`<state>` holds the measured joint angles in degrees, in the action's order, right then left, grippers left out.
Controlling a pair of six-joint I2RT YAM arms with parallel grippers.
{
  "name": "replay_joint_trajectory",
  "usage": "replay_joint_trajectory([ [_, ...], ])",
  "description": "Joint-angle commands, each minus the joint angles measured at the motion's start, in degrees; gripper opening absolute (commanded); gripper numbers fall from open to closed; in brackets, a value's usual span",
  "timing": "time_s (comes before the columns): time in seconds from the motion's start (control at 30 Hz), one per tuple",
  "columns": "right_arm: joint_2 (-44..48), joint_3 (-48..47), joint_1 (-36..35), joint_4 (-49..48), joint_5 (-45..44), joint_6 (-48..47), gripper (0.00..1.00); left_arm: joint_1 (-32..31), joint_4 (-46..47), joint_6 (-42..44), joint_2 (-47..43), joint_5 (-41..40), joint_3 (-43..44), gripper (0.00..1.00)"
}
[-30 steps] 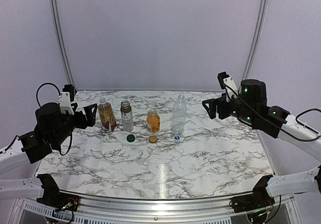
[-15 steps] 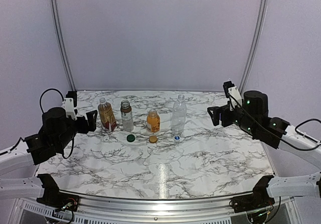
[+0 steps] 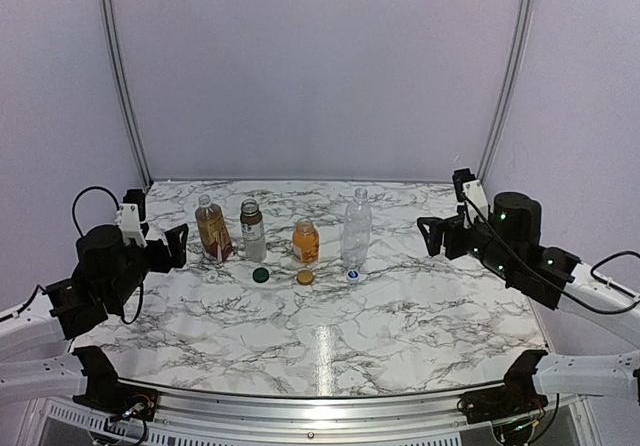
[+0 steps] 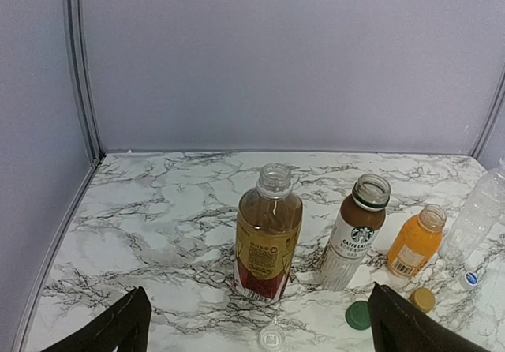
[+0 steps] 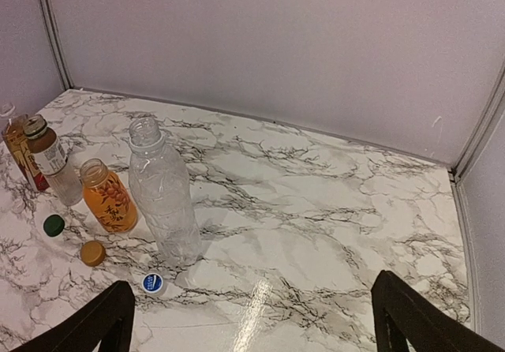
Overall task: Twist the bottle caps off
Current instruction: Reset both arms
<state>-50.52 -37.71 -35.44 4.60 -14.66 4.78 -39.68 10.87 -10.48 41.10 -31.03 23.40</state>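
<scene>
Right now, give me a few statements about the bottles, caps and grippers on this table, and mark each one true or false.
1. The amber tea bottle stands upright with no cap on. True.
2. The green cap is screwed onto a bottle. False: the green cap lies on the table, in front of the row.
3. The orange cap lies just in front of the orange juice bottle. True.
4. The right gripper grips the tall clear bottle. False: the right gripper is open, empty and apart from it.
5. The left gripper is shut. False: open.

Marble tabletop (image 4: pixel 142 234), one standing row.
Tea bottle (image 4: pixel 268 245), coffee bottle (image 4: pixel 355 241), juice bottle (image 4: pixel 413 245), clear bottle (image 4: pixel 478 218); white cap (image 4: pixel 272 338), green cap (image 4: pixel 357 315), orange cap (image 4: pixel 422 299), blue-marked cap (image 4: pixel 471 278) lie nearer the near edge.
</scene>
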Motion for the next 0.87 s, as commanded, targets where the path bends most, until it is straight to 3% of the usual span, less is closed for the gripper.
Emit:
replay_joint_trajectory([
  [0.0,3.4,0.6,0.5,-2.9,-0.8,1.1,0.98,0.3,2.7,0.8,-5.6,-1.4,-1.2,0.99],
  [0.2,6.0,1.1,0.5,-2.5,-1.3,1.5,0.99,0.3,2.7,0.4,-8.9,-0.8,-1.7,0.99],
  [0.83,5.9,1.3,0.5,-2.3,-1.5,1.7,0.98,0.3,2.7,0.4,-7.1,0.9,-1.2,0.99],
])
